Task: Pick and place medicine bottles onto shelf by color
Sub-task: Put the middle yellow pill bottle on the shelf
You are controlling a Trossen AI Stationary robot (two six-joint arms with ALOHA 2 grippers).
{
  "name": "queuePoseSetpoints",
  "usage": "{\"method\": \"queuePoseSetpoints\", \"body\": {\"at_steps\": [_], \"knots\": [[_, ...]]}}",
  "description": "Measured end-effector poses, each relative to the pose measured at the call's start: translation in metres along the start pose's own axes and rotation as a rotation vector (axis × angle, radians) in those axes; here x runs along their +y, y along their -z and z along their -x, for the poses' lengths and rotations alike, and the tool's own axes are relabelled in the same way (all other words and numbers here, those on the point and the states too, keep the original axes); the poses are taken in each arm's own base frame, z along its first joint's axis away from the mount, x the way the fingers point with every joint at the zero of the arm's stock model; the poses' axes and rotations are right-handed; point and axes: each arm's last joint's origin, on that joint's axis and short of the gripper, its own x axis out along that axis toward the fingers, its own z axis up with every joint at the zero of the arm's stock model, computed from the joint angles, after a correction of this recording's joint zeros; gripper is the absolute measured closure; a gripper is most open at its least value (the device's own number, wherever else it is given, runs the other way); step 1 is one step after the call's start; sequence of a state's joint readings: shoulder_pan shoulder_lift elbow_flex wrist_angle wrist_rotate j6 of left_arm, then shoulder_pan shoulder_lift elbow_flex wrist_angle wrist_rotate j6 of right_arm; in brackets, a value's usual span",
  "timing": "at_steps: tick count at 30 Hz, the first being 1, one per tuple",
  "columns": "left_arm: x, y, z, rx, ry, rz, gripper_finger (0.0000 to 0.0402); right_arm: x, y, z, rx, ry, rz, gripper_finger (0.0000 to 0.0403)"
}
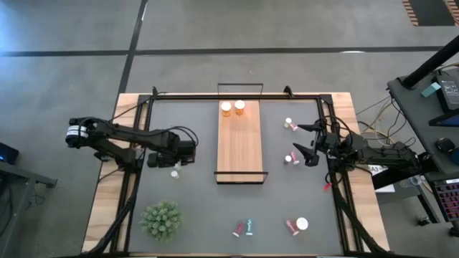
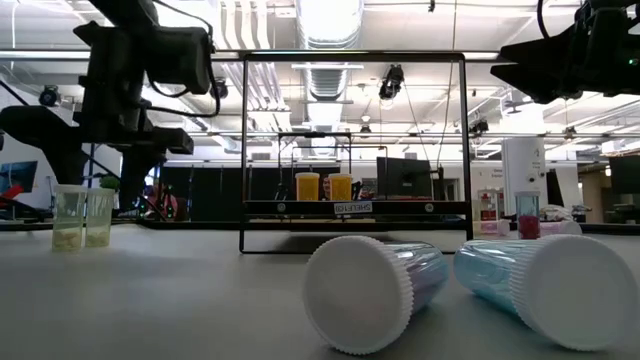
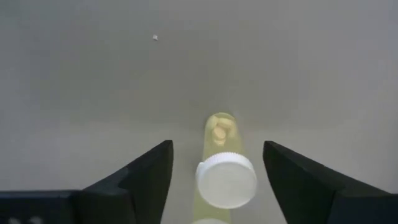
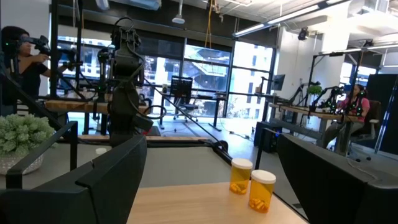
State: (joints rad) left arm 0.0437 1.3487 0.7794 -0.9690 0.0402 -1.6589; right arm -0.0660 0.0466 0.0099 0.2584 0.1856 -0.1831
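The left gripper [image 3: 214, 180] is seen part-open astride a yellow medicine bottle [image 3: 222, 163], not yet gripped, left of the shelf [image 1: 241, 143]; closing, then lifting, is judged next.

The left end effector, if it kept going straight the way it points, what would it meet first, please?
Most likely the pale yellow bottle, which stands upright between the open fingers of the left end effector. Beyond it is only bare grey table, though depth is hard to judge.
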Motion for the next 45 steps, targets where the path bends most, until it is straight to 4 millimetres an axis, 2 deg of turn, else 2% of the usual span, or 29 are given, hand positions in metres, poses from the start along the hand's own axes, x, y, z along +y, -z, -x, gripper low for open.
{"method": "queuePoseSetpoints", "body": {"at_steps": [18, 27, 35, 40, 45], "knots": [[-0.002, 0.000, -0.001, -0.001, 0.003, -0.023, 0.0309, 0.000, 0.000, 0.000, -0.001, 0.000, 0.000, 0.0053], [-0.005, -0.001, 0.003, -0.031, 0.016, -0.027, 0.0297, 0.000, 0.000, 0.000, 0.000, 0.000, 0.000, 0.0053], [-0.015, -0.012, 0.024, -0.135, 0.044, -0.100, 0.0295, 0.000, 0.000, 0.000, 0.000, 0.000, 0.000, 0.0053], [-0.028, -0.023, 0.032, -0.174, 0.025, -0.161, 0.0295, 0.000, 0.000, 0.000, 0.000, -0.001, 0.000, 0.0053], [-0.051, -0.035, 0.035, -0.177, -0.009, -0.269, 0.0295, 0.000, 0.000, 0.000, -0.001, 0.000, 0.000, 0.0053]]}}
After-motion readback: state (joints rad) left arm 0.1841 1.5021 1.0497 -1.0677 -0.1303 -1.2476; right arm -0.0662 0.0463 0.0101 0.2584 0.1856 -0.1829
